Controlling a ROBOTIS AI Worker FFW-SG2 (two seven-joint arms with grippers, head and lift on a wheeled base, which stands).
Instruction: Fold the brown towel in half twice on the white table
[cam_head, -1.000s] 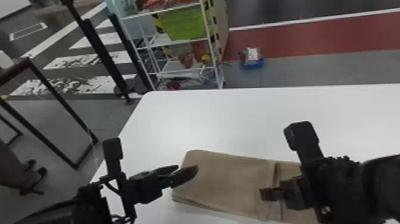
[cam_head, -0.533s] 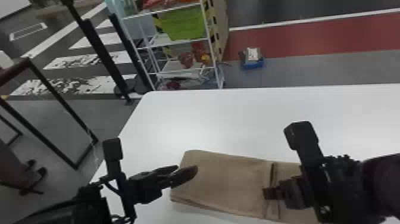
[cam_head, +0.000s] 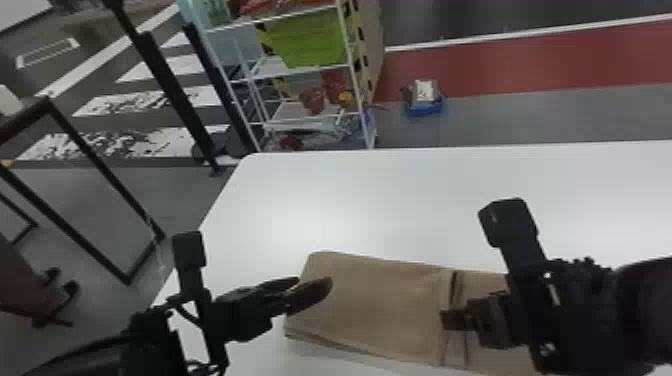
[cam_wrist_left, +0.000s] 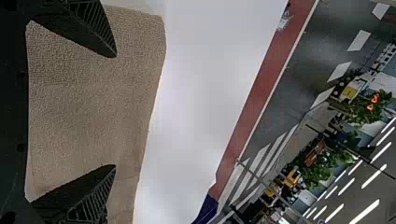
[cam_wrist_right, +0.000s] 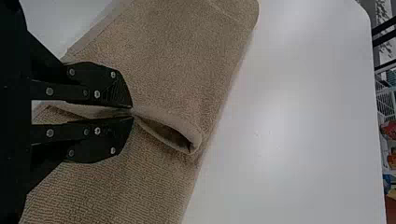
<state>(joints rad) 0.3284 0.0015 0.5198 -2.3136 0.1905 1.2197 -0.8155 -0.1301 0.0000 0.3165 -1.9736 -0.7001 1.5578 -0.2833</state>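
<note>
And here the right gripper (cam_wrist_right: 132, 112) is pinching, its fingertips drawn together on a raised edge (cam_wrist_right: 175, 121) of the brown towel (cam_head: 380, 305), which is lying long and narrow on the white table (cam_head: 450, 200). Over at the towel's left end, the left gripper (cam_wrist_left: 116, 111) is hanging with its fingers well parted, gripping nothing; whether it's brushing the cloth, I'm not able to tell

Now the danger! That pinch is catching only a small bit of the edge, with a dark gap gaping right beside it, so any quick pull is risking a slip, or one layer peeling off without the other. The cloth beyond the grip is lying flat on the table, and that could be inviting a skewed fold if the far corner is lagging. With no grip on the other end, dragging is threatening to slide the whole towel over the smooth top. And those parted left fingers are sitting close enough to be snagging the cloth if they're dipping

As for labels, I'm making out no writing on towel or table
</note>
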